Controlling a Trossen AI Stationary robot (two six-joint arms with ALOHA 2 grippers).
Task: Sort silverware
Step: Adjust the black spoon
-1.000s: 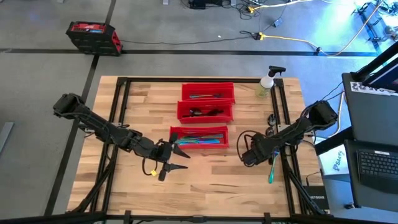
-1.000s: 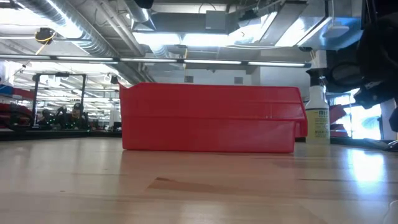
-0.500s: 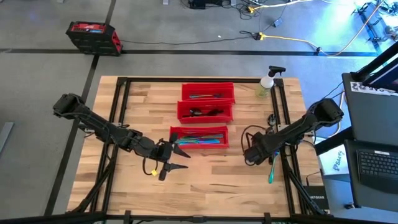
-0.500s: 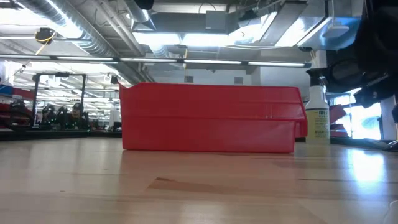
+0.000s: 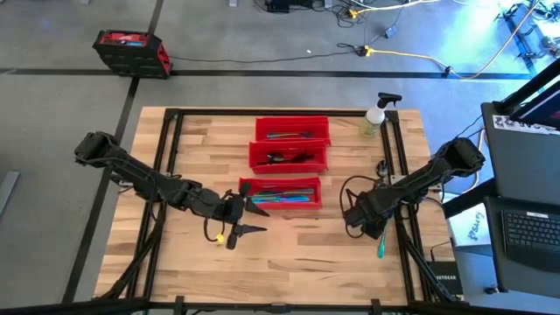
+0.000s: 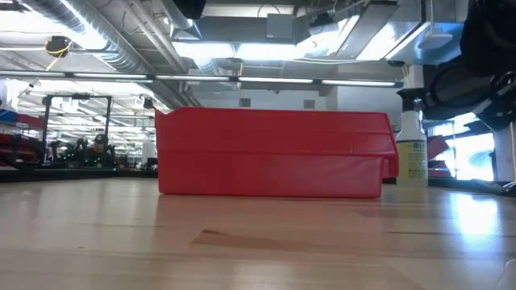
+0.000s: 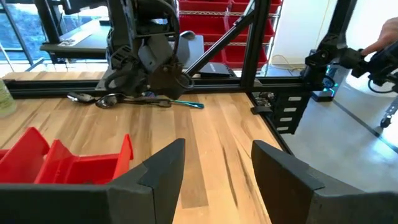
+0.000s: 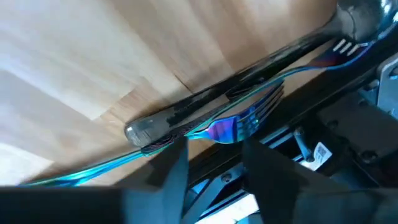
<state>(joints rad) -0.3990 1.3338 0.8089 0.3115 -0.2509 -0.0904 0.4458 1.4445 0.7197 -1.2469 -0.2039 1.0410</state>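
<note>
Three long red plastic bins [image 5: 291, 129] sit in a row down the middle of the pale wood-plank worktop [image 5: 289, 254], each holding slim metal silverware. The nearest bin [image 5: 280, 192] holds iridescent teal and purple pieces; the middle bin [image 5: 289, 157] holds dark ones.

Two loose iridescent forks lie at the worktop's right edge, against the black metal frame rail, their tines shimmering blue and purple and their thin handles running teal. Dark silverware lies among them. From above the forks show as a teal sliver [image 5: 381, 243] just beside the right arm.

Right gripper [image 5: 360, 224] is low over this edge, its two dark fingers [image 8: 171, 171] standing either side of one fork's neck with a gap between them; whether they touch it I cannot tell.

Left gripper [image 5: 249, 219] hovers just beside the nearest bin's left end, its blunt black jaws parted and empty.

A clear spray bottle [image 5: 375, 118] stands at the far right corner.
</note>
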